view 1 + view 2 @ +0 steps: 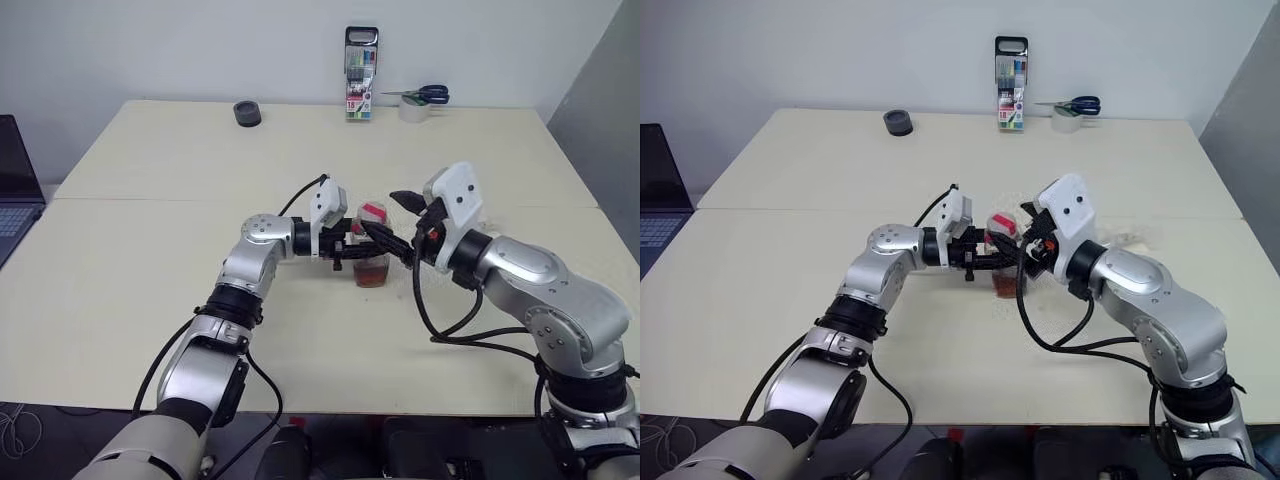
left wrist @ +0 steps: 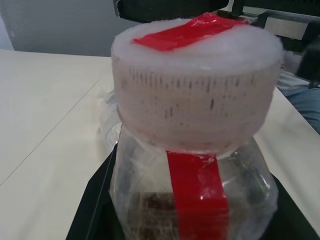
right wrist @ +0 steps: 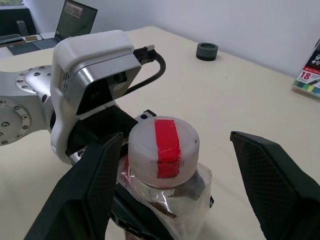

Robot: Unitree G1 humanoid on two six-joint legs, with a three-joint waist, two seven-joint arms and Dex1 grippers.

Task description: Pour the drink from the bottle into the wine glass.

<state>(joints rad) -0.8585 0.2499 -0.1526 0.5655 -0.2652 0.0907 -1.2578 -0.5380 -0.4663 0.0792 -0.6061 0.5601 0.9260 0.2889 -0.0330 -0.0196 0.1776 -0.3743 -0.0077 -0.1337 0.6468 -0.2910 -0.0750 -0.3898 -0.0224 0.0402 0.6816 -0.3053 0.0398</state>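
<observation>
A small clear bottle (image 1: 372, 258) with a red label strip stands near the middle of the table, and my left gripper (image 1: 360, 250) is shut on its body from the left. A little reddish-brown drink (image 1: 372, 276) lies at its bottom. Its white cap with red tape (image 3: 164, 145) is on. My right gripper (image 1: 392, 222) is open, one finger on each side of the cap (image 2: 195, 85) without touching it; the black fingers (image 3: 270, 180) stand wide apart. The wine glass is hidden or out of view.
At the table's far edge stand a tall marker pack (image 1: 361, 73), scissors (image 1: 428, 95) lying on a tape roll (image 1: 412, 110), and a small black round object (image 1: 247, 113). A laptop (image 1: 15, 190) sits off the left side. A seam (image 1: 150, 198) crosses the table.
</observation>
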